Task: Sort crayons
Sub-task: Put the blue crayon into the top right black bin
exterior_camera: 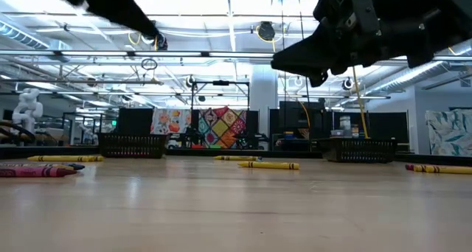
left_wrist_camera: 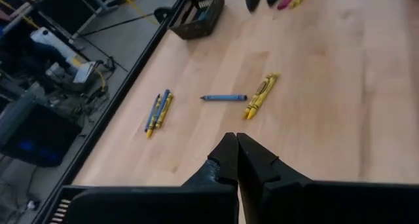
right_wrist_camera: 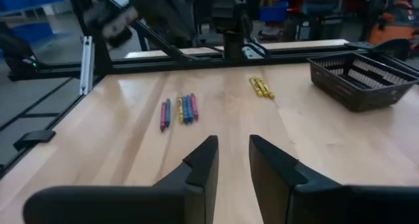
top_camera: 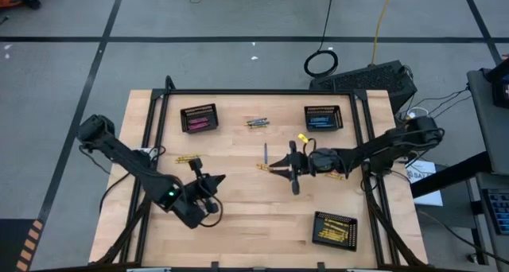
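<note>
Crayons lie loose on the wooden table [top_camera: 238, 216]. A blue crayon [top_camera: 265, 153] and yellow ones [top_camera: 188, 158] show in the high view. The left wrist view has a blue crayon [left_wrist_camera: 224, 97] beside yellow ones [left_wrist_camera: 260, 96]. In the right wrist view, a row of pink, blue and yellow crayons [right_wrist_camera: 178, 110] lies flat. My left gripper [left_wrist_camera: 236, 145] hangs shut and empty over the table's near left [top_camera: 213, 179]. My right gripper [right_wrist_camera: 232, 162] is open with nothing between its fingers. It sits above the table's middle [top_camera: 278, 169], pointing toward the left edge.
Three black mesh baskets stand on the table: one with pink crayons at the far left [top_camera: 198, 118], one with blue at the far right [top_camera: 322, 118], and one with yellow at the near right [top_camera: 335, 229]. A black frame [top_camera: 155, 129] runs along the table's edges.
</note>
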